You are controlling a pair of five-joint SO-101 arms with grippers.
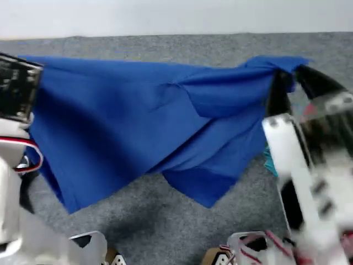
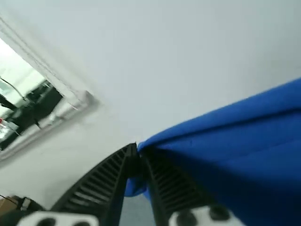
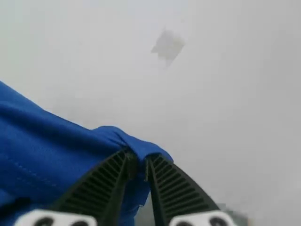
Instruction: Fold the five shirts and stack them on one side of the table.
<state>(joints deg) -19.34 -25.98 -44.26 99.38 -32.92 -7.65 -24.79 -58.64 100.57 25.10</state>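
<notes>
Left gripper [image 2: 138, 151] and right gripper [image 3: 139, 161], each clamped on an end of the hanging blue shirt [image 1: 127, 116], should lower it evenly and taut.

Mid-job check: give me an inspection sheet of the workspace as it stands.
Surface: grey felt-like table top.
Job's things: one blue shirt, lifted and spread wide above the table.
Also the job's: edge of a teal shirt beside the right arm, the rest hidden.
Grippers: left gripper shut on one shirt corner; right gripper shut on another.
Cables: red and white wires on the left arm.
Surroundings: white wall behind.
</notes>
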